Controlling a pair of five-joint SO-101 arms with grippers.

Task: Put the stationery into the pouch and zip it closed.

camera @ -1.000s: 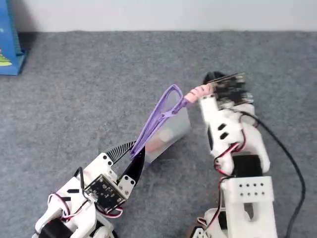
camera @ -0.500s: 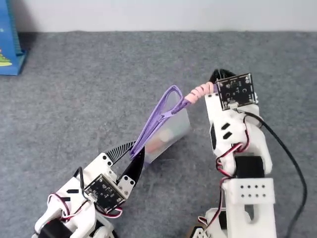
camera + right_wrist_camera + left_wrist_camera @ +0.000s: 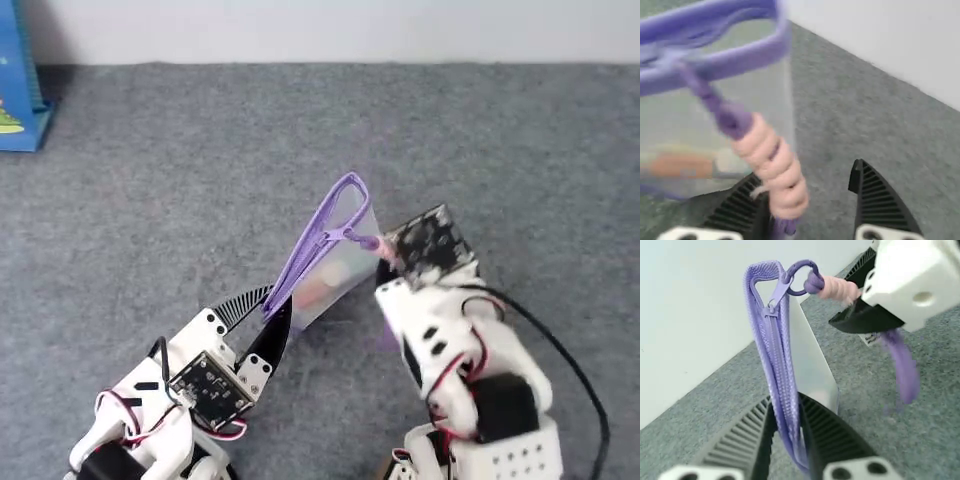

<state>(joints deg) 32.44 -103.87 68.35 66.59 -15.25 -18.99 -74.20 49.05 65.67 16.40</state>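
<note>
Pouch point(image 3: 335, 262) mid-desk point(image 3: 150, 180), raised on edge, purple zip uppermost. Left end effector point(image 3: 787, 415) clamped on zip's lower end. Right end effector point(image 3: 805, 175) spread apart; pink coiled pull point(image 3: 771, 167) against one finger, not pinched.

Counter point(image 3: 150, 180): I log one flat surface covered in grey, short-pile, carpet-like fabric, running back to a white wall point(image 3: 330, 30).

Pouch point(image 3: 340, 265), taken as landmark: stands upright near mid-counter. I cannot tell whether its lower edge touches the fabric.

Blue box point(image 3: 18, 90): stands on the counter well apart from the pouch, off to its left and farther back, near the wall, cut off by the high view's edge.
</note>
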